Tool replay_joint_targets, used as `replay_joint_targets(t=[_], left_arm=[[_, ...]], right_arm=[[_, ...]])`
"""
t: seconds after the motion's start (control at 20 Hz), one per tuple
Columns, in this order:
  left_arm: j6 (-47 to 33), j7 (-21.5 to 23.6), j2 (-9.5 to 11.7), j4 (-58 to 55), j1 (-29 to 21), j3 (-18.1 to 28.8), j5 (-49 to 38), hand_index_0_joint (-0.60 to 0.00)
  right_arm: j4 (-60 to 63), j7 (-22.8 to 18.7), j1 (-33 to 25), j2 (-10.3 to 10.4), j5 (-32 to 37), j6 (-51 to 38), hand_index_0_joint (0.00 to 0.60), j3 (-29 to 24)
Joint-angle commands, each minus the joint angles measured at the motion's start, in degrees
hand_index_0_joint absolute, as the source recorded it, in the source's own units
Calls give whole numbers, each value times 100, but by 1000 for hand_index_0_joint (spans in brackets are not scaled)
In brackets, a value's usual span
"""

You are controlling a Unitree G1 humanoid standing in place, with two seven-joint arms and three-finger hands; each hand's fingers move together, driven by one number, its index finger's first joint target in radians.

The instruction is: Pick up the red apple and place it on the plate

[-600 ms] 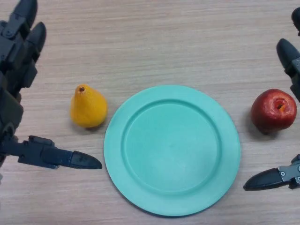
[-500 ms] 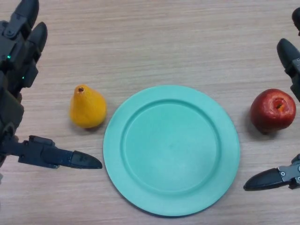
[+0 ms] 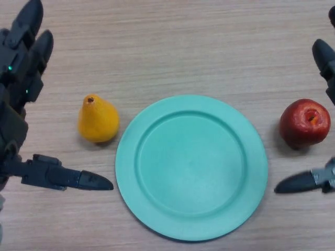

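Observation:
The red apple (image 3: 304,123) rests on the wooden table just right of the green plate (image 3: 191,166), stem dimple facing up. My right hand (image 3: 325,60) is at the right edge, open, its fingers behind the apple and its thumb (image 3: 301,182) in front of it, neither touching it. The plate holds nothing. My left hand (image 3: 18,78) is open at the left edge, with its thumb (image 3: 68,179) stretched toward the plate.
A yellow pear (image 3: 97,120) stands on the table between my left hand and the plate's left rim. Bare wood stretches across the far half of the table.
My right thumb has risen slightly toward the apple and drawn a little to the right. The apple, plate and pear have stayed in place.

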Motion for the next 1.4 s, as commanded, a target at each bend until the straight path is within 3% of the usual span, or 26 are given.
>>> replay_joint_targets(t=[0.05,0.45,0.6,0.85,1.0,1.05,1.1,1.3,1.4], left_arm=[[-875,81,96,-263,-19,125,-54,0],[-1006,88,-43,-370,201,-103,136,0],[-990,86,-58,-390,268,-66,99,0],[-1031,22,-68,-361,309,15,-15,0],[-1048,10,-68,-349,314,24,-15,0],[-1067,1,-71,-332,322,23,-6,0],[-1105,-13,-78,-293,342,11,22,0],[-1399,-42,-150,-174,480,-30,71,0],[-1432,-85,-139,-113,524,34,-6,0]], right_arm=[[303,-75,-439,-394,-29,-1348,0,-566],[3806,-545,-1232,-908,-886,-3273,0,-462],[4993,-770,-1530,-1044,-1196,-3843,0,-329],[6455,-748,-2001,-1153,-1228,-4239,0,-119],[6687,-812,-2084,-1156,-1326,-4271,350,-49],[7087,-972,-2198,-1218,-1805,-4423,500,90],[7683,-1320,-2411,-1287,-2545,-4605,597,215],[7787,-1683,-2583,-1299,-2876,-4209,600,261],[7166,-1601,-2451,-1202,-2741,-3924,600,244]])
